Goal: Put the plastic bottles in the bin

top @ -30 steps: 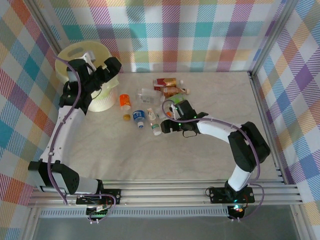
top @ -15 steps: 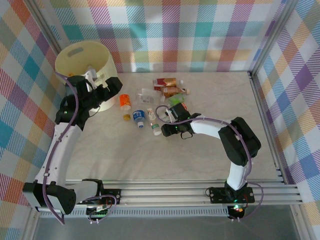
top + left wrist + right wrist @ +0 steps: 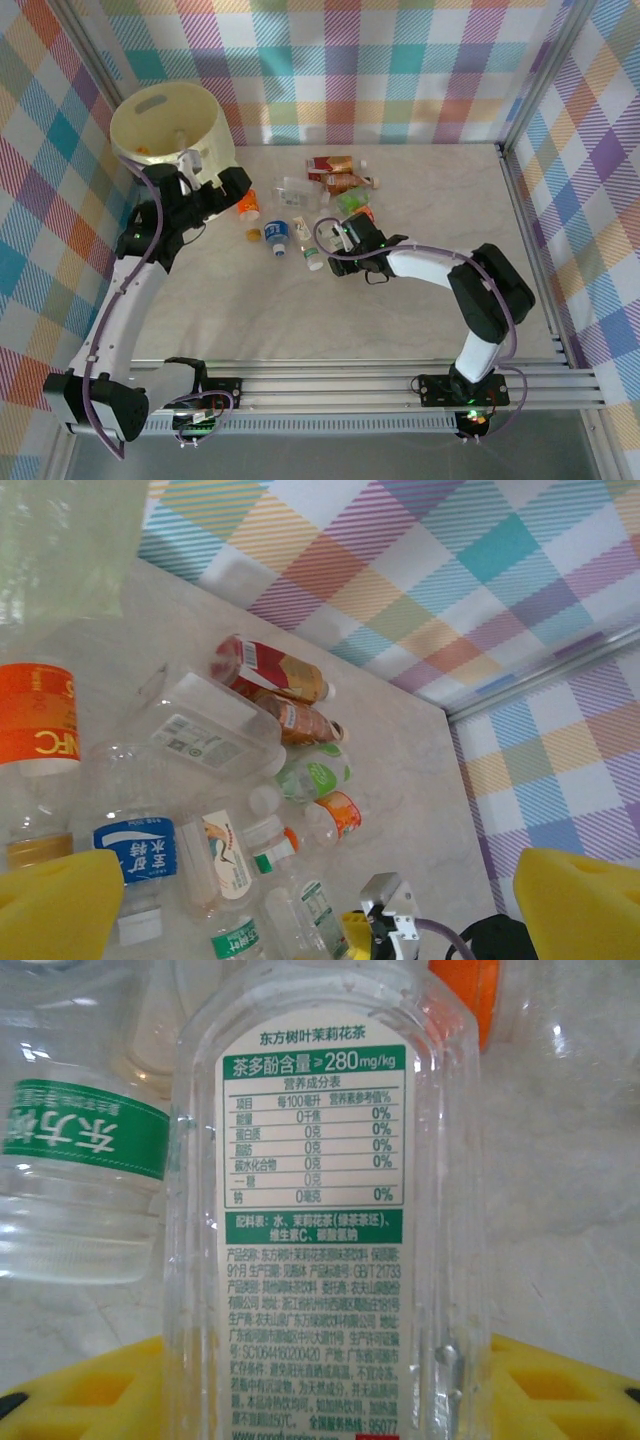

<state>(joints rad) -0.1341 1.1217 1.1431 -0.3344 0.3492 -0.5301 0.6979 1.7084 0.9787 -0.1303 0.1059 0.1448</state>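
Left gripper (image 3: 228, 184) stands wide and empty, just beside the round pale-yellow translucent plastic bin (image 3: 216, 140). Right gripper (image 3: 332, 241) straddles a clear green-labelled plastic bottle (image 3: 320, 1200), but clamping cannot be confirmed. Other small plastic bottles (image 3: 280, 235) crowd its far and left sides. The pale table (image 3: 450, 200) lies bare to its right.

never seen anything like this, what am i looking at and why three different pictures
These are two robot arms bolted to a table, each ending in a two-finger gripper. The wide picture comes from a fixed camera above and behind them; the other two come from cameras on the wrists. Small plastic bottles lie scattered on the table, beside a big pale-yellow bin. The left gripper is open, holding nothing, near the bin. The right gripper has a clear green-labelled bottle between its yellow fingers; whether it grips yet, I can't tell.
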